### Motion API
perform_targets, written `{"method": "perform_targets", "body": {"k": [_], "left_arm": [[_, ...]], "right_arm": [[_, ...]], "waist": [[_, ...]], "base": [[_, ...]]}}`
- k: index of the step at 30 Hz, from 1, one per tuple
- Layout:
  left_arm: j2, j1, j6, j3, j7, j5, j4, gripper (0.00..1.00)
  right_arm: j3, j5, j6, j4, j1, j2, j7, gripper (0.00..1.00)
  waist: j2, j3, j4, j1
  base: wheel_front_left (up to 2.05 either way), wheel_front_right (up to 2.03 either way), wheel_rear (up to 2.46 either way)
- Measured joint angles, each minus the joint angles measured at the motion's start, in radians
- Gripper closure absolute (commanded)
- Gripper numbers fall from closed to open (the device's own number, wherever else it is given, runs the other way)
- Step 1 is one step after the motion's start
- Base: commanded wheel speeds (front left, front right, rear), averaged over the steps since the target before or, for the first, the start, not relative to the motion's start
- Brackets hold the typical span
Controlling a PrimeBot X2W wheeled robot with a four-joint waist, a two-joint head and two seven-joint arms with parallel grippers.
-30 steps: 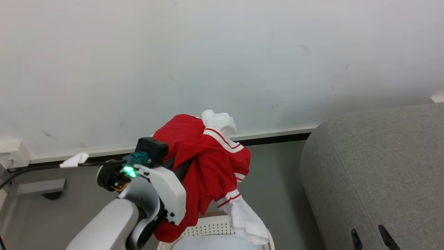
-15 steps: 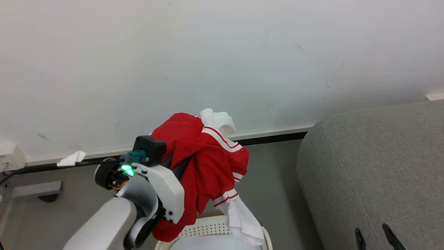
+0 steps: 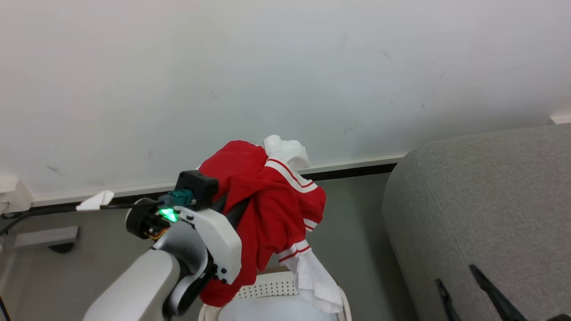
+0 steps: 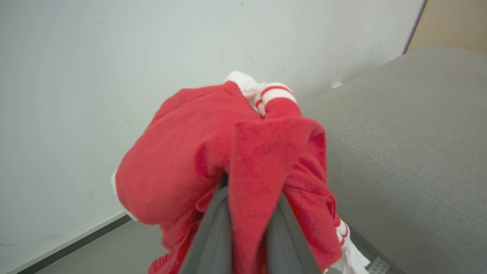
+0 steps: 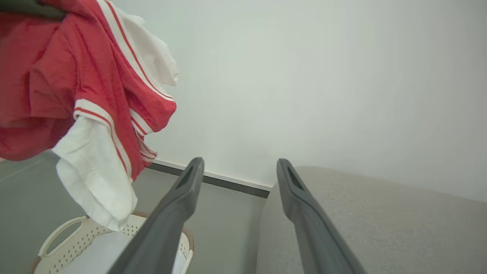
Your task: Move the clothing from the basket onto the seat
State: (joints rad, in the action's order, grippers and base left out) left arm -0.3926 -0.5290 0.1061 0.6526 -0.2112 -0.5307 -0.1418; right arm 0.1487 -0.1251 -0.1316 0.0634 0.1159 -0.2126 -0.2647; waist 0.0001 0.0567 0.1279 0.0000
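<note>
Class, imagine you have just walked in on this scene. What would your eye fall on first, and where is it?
The bright red clothing catches the eye first. It hangs bunched in mid-air at the middle of the head view, pinched in the left gripper, with a white panel dangling over the basket below. Next comes the big grey seat on the right, where the right gripper is open and holds nothing.

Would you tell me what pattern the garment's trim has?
Red and white stripes edge the red garment; the right wrist view shows it best.
</note>
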Motion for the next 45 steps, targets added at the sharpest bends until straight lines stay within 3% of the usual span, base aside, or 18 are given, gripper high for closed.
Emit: {"method": "perform_targets", "body": {"k": [7, 12, 20, 28, 34, 45], "left_arm": [[0.008, -0.022, -0.008, 0.013, -0.002, 0.003, 0.014, 1.00], [0.023, -0.035, -0.013, 0.029, -0.004, 0.003, 0.020, 1.00], [0.050, -0.064, -0.030, 0.063, -0.013, 0.011, 0.025, 1.00], [0.090, -0.099, -0.056, 0.104, -0.022, 0.016, 0.022, 1.00], [0.117, -0.110, -0.075, 0.133, -0.026, 0.016, 0.016, 1.00], [0.136, -0.116, -0.088, 0.156, -0.034, 0.005, 0.007, 1.00]], "right_arm": [[0.254, -0.052, 0.000, 0.047, -0.153, -0.128, 0.000, 0.00], [0.428, -0.090, 0.000, 0.111, -0.310, -0.163, 0.000, 0.00], [0.653, -0.158, 0.000, 0.255, -0.540, -0.134, 0.000, 0.00], [0.809, -0.192, 0.000, 0.418, -0.740, -0.097, 0.000, 0.00], [0.874, -0.202, 0.000, 0.496, -0.829, -0.068, 0.000, 0.00], [0.871, -0.218, 0.000, 0.547, -0.849, -0.025, 0.000, 0.00]], "waist": [[0.0000, -0.015, -0.019, 0.0000], [0.0000, -0.020, -0.036, 0.0001], [0.0000, -0.024, -0.070, 0.0000], [0.0000, -0.038, -0.118, 0.0001], [-0.0001, -0.038, -0.149, 0.0001], [0.0000, -0.022, -0.166, 0.0001]], "base": [[0.00, 0.00, 0.00], [0.00, 0.00, 0.00], [0.00, 0.00, 0.00], [0.00, 0.00, 0.00], [0.00, 0.00, 0.00], [0.00, 0.00, 0.00]]}}
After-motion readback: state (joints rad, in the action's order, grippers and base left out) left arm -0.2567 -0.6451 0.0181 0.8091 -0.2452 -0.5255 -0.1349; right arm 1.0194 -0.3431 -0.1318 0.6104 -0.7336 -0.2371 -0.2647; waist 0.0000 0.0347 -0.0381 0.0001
